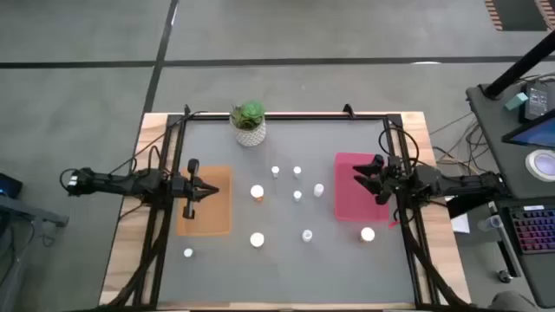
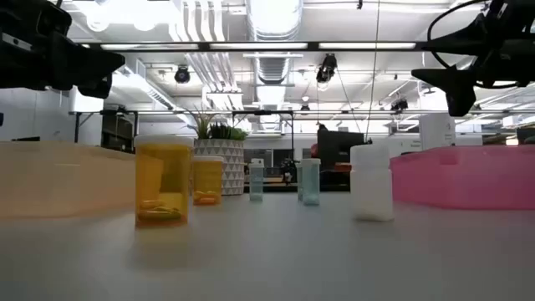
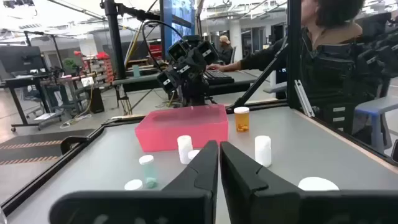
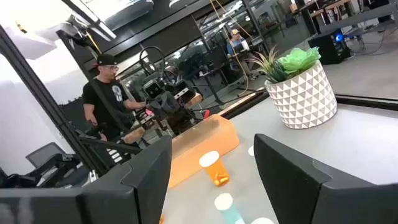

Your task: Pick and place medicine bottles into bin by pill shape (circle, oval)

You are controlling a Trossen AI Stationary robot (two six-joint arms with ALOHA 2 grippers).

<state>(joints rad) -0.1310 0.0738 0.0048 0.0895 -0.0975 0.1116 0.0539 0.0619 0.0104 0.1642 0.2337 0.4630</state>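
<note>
Several small white-capped medicine bottles stand upright on their bases on the grey table (image 1: 286,277) between two bins. Two wide ones (image 1: 257,192) (image 1: 257,239) are mid-table, slim ones (image 1: 297,195) lie farther right, one (image 1: 368,234) is near the pink bin, and one (image 1: 188,253) is near-left. In the low view an orange-bodied bottle (image 2: 163,180) stands nearest. My left gripper (image 1: 213,186) (image 3: 219,163) hovers shut and empty over the orange bin (image 1: 204,221). My right gripper (image 1: 358,176) (image 4: 211,168) hovers open and empty over the pink bin (image 1: 351,208).
A potted green plant (image 1: 249,121) in a white patterned pot stands at the table's far edge. Black frame rails run along both table sides. A person shows beyond the table in the wrist views (image 4: 106,93). Desks with equipment stand to the right.
</note>
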